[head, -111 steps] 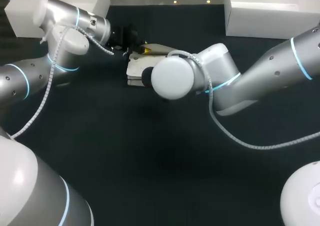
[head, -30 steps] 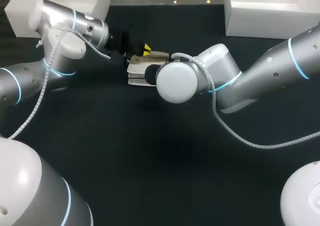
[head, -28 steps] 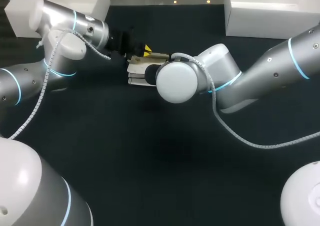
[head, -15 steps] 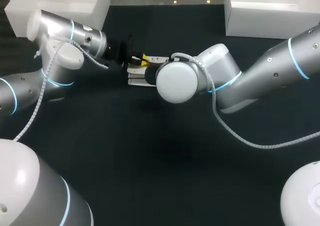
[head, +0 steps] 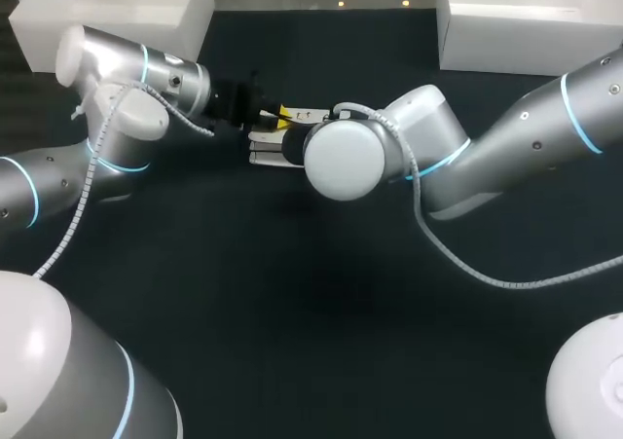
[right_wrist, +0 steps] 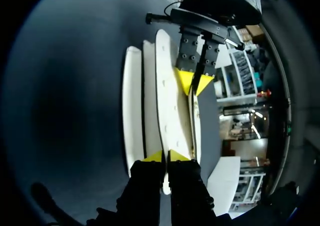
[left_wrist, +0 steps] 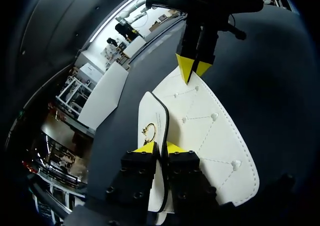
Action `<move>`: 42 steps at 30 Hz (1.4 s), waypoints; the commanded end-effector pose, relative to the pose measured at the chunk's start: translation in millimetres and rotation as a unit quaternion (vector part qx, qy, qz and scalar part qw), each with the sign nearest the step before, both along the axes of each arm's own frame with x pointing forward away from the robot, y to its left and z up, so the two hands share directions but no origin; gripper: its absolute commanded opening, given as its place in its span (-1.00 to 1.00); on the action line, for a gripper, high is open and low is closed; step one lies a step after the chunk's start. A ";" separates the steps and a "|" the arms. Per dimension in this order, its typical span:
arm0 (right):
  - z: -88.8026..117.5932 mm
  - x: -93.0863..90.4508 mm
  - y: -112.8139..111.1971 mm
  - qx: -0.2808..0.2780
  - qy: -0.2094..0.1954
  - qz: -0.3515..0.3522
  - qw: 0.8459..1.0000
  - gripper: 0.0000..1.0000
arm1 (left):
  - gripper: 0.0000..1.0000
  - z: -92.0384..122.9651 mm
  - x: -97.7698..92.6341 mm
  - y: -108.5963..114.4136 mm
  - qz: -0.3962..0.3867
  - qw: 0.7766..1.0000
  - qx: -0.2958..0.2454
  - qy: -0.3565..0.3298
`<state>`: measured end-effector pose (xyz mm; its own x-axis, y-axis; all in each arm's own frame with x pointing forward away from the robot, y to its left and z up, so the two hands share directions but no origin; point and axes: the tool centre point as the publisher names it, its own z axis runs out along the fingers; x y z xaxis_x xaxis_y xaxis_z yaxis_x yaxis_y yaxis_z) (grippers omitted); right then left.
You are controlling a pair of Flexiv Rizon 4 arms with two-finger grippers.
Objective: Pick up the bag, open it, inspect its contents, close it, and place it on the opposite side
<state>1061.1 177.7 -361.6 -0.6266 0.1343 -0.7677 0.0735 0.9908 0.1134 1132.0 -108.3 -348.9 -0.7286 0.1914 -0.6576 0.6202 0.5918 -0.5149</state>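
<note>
A white quilted bag (head: 265, 145) lies on the dark table behind the middle. In the left wrist view its flap (left_wrist: 205, 131) with a gold clasp (left_wrist: 148, 132) runs ahead of my left gripper (left_wrist: 160, 147), whose fingers pinch the flap's thin edge. My left gripper (head: 277, 116) sits at the bag's top left in the head view. My right gripper (right_wrist: 166, 156) is shut on the opposite edge of the bag (right_wrist: 167, 100); its wrist hides it in the head view. The two grippers face each other: right gripper (left_wrist: 192, 68), left gripper (right_wrist: 193, 83).
Two white boxes stand at the back of the table, one at the left (head: 127, 11) and one at the right (head: 526, 20). My right arm's wrist (head: 341, 157) hangs over the bag's right part.
My left gripper has come down and back toward the bag with the flap, so the flap now lies lower. The right arm has stayed in place.
</note>
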 end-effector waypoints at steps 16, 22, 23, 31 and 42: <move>-0.4 -0.7 1.3 0.001 -0.003 0.000 1.000 -1.00 | -1.00 -6.5 -2.3 10.0 -0.045 0.999 0.003 -0.021; -0.4 -0.7 1.3 0.001 -0.003 0.000 1.000 -1.00 | -1.00 -7.0 5.4 -0.2 -0.017 1.000 0.012 -0.012; -0.4 -0.7 1.3 0.001 -0.003 0.000 1.000 -1.00 | -1.00 -7.5 7.8 -3.8 -0.002 1.000 0.018 -0.009; -0.4 -0.7 1.3 0.001 -0.003 0.000 1.000 -1.00 | -1.00 -7.6 11.6 -9.0 0.010 1.000 0.023 -0.003; -0.4 -0.7 1.3 0.001 -0.003 0.000 1.000 -1.00 | -1.00 -2.4 4.5 -0.1 -0.017 1.000 0.011 -0.011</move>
<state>1061.5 179.0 -361.0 -0.6265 0.1348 -0.7677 0.0713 0.9907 0.1157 1135.7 -108.6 -349.1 -0.7076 0.2299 -0.6681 0.6486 0.5864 -0.4852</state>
